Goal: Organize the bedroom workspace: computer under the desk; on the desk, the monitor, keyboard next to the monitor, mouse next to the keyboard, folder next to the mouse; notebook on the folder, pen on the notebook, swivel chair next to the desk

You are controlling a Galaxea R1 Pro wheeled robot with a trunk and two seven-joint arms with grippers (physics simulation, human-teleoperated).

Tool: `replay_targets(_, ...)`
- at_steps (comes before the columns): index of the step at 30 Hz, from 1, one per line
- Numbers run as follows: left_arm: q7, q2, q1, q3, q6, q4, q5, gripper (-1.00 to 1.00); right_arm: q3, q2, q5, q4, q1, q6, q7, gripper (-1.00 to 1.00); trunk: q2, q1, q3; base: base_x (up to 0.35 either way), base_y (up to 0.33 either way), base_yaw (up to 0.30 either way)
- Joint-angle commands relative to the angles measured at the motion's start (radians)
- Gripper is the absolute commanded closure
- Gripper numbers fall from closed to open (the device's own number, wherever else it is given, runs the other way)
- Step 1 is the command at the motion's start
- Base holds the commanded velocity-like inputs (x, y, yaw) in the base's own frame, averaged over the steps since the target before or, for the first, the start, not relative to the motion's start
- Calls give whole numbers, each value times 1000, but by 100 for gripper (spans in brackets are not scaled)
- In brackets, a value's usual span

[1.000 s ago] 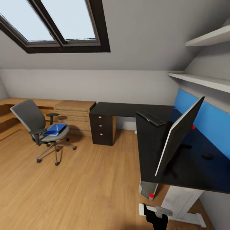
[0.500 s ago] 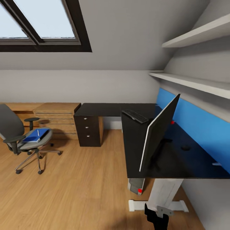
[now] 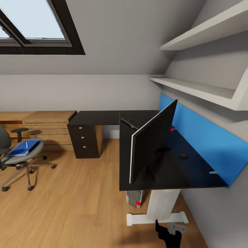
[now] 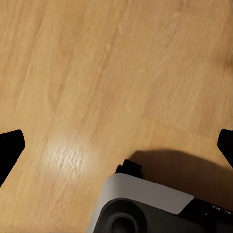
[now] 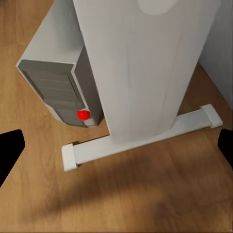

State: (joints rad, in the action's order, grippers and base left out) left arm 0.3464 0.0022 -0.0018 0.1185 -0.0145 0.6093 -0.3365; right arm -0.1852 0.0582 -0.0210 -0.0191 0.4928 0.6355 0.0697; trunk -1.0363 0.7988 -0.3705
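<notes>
At centre-right of the head view I see the bench [image 3: 103, 117], black-topped and L-shaped, with the monitor [image 3: 151, 139] standing on it, edge-on to me. Keyboard [image 3: 132, 122] lies on the top just beyond the monitor. A small dark lump [image 3: 184, 156] sits farther right near the blue back panel [image 3: 203, 148]; possibly the mouse, too small to confirm. Computer [image 3: 135, 198] stands on the floor under the bench beside the white leg [image 3: 161, 204]; the right wrist view shows its red dot clearly.

Judged done: computer, monitor, probably keyboard. Mouse placement unconfirmed.

Left to do: swivel chair [image 3: 15, 155] sits at the lower-left edge, well apart from the bench, with the blue folder [image 3: 24, 147] on its seat. A thin pale streak on the folder may be the pen; notebook not separable at this size.

Hidden: chair back cut off by the frame edge; monitor face foreshortened.

Left jaws [image 4: 116, 145] spread wide over bare wooden floor [image 4: 97, 73], empty. Right jaws [image 5: 116, 145] spread wide, empty, facing the leg and computer.
</notes>
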Motion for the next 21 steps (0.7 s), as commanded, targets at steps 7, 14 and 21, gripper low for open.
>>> replay_targets(7,8,2,0,6,-2,2,-9,-100,2,-13,0,-1,-10,5,1,-100,-1,0,-1,0,-310,-1)
replay_targets(14,7,0,0,6,-10,4,-7,-100,2,-17,-1,-1,-13,9,1,-100,-1,0,-1,0,-108,0)
replay_targets(21,12,-5,0,6,-106,6,-7,-100,3,-17,22,-1,-13,8,-1,-100,48,-27,21,0,-1,0)
